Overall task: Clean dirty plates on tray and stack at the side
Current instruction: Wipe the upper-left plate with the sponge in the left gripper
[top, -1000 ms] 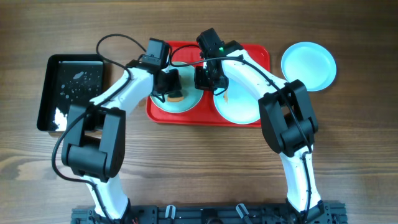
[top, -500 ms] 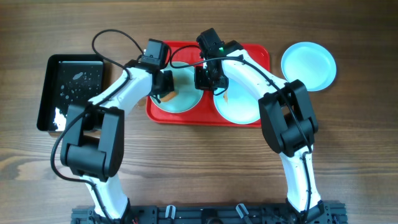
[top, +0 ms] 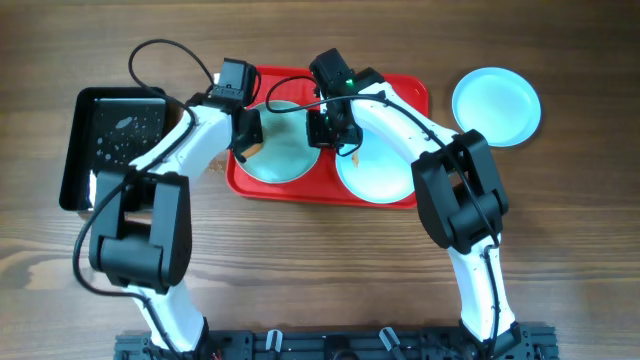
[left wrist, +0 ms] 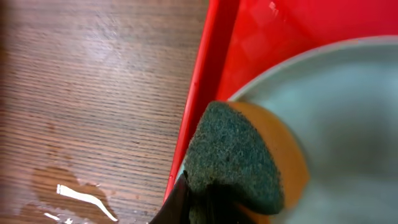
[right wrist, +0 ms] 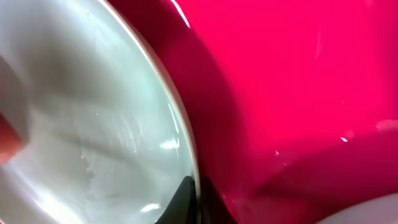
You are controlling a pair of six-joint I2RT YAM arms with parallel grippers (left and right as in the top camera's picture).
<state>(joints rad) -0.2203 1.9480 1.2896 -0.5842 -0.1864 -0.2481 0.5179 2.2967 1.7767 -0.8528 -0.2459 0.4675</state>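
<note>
Red tray (top: 405, 88) bearing two plates (top: 285, 160), third plate (top: 496, 105) outside, left jaws clamping sponge (left wrist: 236, 155), right jaws pinching rim

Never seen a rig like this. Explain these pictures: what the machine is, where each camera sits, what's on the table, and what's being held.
These are two robot arms at a wooden table, each ending in two-finger jaws. The wide picture looks straight down from above. The two close-ups come from cameras on the wrists. On the table are a red tray holding two pale blue plates, a third plate beside it, and a black tray. The left arm has its jaws shut on a green-and-orange sponge at the edge of the left plate. The right arm pinches that plate's rim, apparently to steady it.
</note>
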